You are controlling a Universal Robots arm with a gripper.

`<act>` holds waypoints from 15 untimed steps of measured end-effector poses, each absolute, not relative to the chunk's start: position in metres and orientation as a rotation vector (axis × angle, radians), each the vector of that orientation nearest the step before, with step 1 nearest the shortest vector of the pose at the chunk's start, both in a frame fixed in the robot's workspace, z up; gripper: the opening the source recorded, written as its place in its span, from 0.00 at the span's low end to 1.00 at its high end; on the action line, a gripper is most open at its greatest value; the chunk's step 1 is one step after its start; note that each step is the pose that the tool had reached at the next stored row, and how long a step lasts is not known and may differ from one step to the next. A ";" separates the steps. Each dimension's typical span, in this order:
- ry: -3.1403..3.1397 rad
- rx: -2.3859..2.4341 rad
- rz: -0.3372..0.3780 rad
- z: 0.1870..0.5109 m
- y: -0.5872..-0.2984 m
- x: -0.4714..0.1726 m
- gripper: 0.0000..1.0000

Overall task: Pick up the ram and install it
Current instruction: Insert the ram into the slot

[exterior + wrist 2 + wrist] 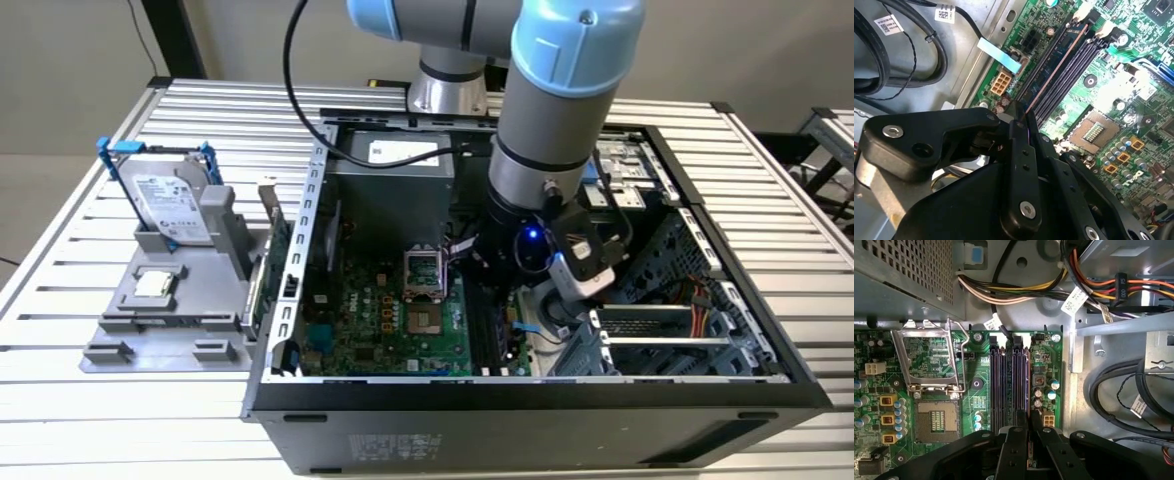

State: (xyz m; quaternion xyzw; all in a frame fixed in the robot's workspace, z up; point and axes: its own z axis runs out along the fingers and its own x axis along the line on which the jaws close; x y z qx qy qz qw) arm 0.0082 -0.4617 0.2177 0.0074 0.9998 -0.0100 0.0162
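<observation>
The ram [1056, 70] is a thin dark stick seen edge-on. It lies along the outermost of the motherboard's long black slots [1009, 377], on the side nearest the case's metal wall. My gripper [1021, 117] is shut on the near end of the ram, its black fingers [1015, 440] pressed close on either side. In the exterior view my gripper [501, 300] reaches down inside the open computer case [534, 390], over the slots at the right side of the green motherboard [387, 320]. Whether the stick is fully seated in the slot cannot be told.
An open processor socket [936, 420] lies beside the slots. Bundled cables [1019, 290] and black cables [1124, 390] run along the case wall. On the exterior view's left, a silver hard drive in a blue bracket [174, 205] stands on a grey fixture [160, 300].
</observation>
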 end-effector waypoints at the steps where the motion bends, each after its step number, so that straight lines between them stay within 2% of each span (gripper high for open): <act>1: 3.110 0.021 -0.037 0.218 -0.462 0.008 0.00; 15: 3.110 0.019 -0.061 0.213 -0.459 0.008 0.00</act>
